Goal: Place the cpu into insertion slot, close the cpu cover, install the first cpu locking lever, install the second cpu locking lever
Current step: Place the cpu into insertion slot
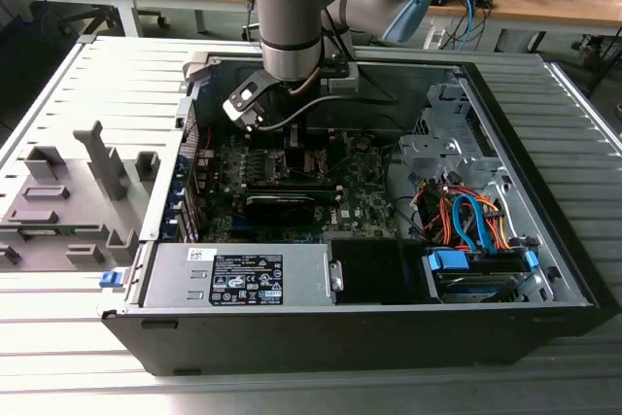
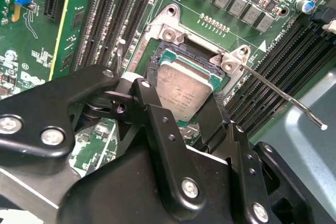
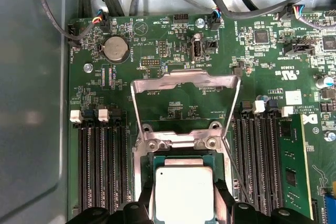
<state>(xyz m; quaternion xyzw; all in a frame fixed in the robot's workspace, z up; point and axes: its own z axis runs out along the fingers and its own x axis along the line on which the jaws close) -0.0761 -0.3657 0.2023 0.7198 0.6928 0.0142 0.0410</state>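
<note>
One square cpu (image 3: pixel 185 195), pale silvery face, cpu cover (image 3: pixel 184 78) raised open

Grey ribbed table (image 1: pixel 58 376) under open black computer case (image 1: pixel 369 337), grey plastic fixtures (image 1: pixel 58 211) beside it.
</note>
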